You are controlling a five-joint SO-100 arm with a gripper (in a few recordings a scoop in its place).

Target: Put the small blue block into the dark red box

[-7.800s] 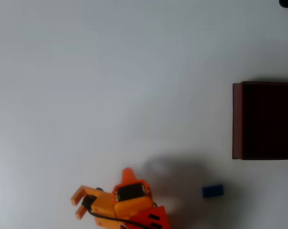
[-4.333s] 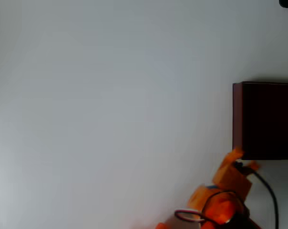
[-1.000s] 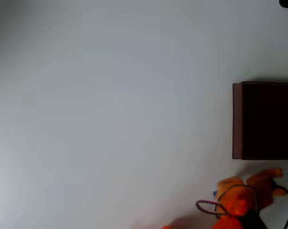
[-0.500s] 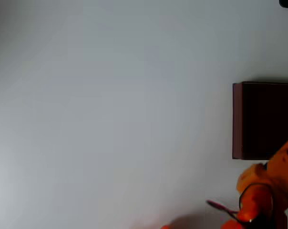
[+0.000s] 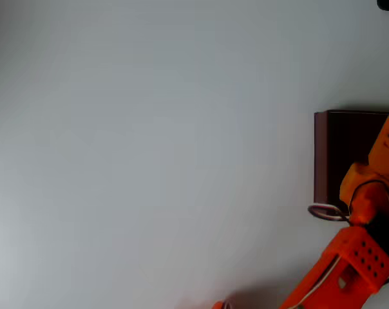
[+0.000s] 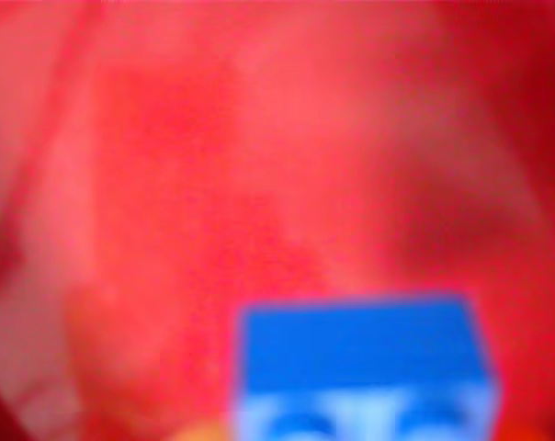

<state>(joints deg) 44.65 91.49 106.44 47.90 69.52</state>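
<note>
The small blue block (image 6: 360, 354) fills the bottom centre of the wrist view, close and blurred, with slivers of orange finger at its lower corners. Behind it everything is a blurred red surface, the dark red box (image 6: 259, 165). In the overhead view the dark red box (image 5: 321, 161) sits at the right edge, and my orange gripper (image 5: 386, 151) hangs over its dark interior, partly cut off by the frame edge. The gripper is shut on the block, which the arm hides in the overhead view.
The white table (image 5: 149, 161) stretches wide and bare to the left of the box. My orange arm (image 5: 349, 264) comes up from the bottom right corner, with a grey cable loop (image 5: 323, 212) beside the box's lower left corner.
The gripper has swung from the table below the box up over the box's interior, carrying the blue block with it.
</note>
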